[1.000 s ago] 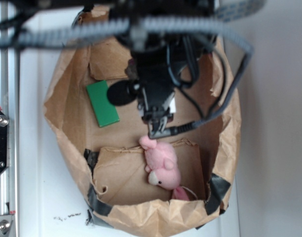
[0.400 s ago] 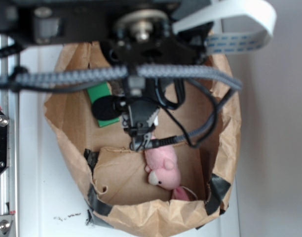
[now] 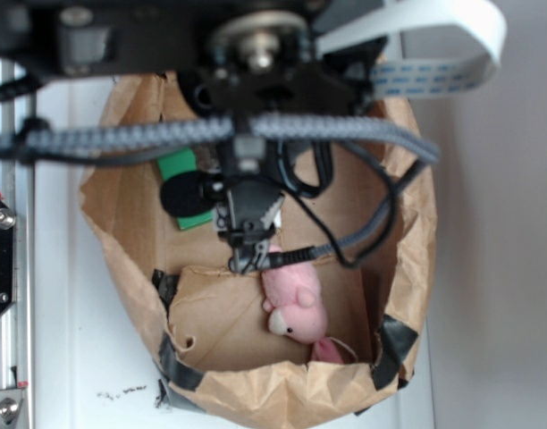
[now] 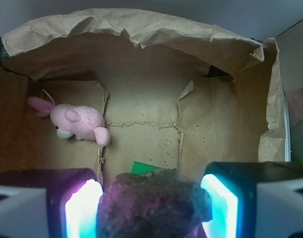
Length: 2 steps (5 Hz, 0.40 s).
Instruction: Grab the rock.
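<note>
The rock is a dark, rough lump that fills the gap between my gripper's two glowing pads and touches both. My gripper is shut on it. In the exterior view the rock is hidden under my gripper. The arm's black body and cables hide most of the fingers there.
Everything sits inside a crumpled brown paper bag with high walls. A flat green block lies on its floor, and a corner of the green block peeks out behind the rock. A pink plush animal lies on the same floor; the wrist view has the plush at the left.
My gripper has carried the rock leftward and slightly toward the bag's near side; it now covers the green block. The arm fills more of the exterior view's top.
</note>
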{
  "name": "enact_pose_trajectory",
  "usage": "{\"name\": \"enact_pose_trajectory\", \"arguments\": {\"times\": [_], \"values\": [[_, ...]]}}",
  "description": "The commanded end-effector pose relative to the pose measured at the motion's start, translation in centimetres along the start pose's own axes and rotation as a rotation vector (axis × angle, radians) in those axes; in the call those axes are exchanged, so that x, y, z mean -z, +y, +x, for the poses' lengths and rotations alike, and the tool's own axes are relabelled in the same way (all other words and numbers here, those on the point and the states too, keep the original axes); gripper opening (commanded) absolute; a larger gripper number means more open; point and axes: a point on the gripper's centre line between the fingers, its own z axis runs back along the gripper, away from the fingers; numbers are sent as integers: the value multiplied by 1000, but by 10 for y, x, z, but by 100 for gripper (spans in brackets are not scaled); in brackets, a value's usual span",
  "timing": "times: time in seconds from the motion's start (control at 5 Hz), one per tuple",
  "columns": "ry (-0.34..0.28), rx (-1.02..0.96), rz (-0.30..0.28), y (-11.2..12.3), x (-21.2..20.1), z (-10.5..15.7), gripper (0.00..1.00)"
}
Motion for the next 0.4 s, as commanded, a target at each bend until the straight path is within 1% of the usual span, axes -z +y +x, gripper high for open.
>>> {"name": "enact_pose_trajectory", "arguments": {"times": [0.0,0.2], "values": [[-87,16,-6,1,-18,11,0],[-109,-9,7,6,-14,16,0]]}}
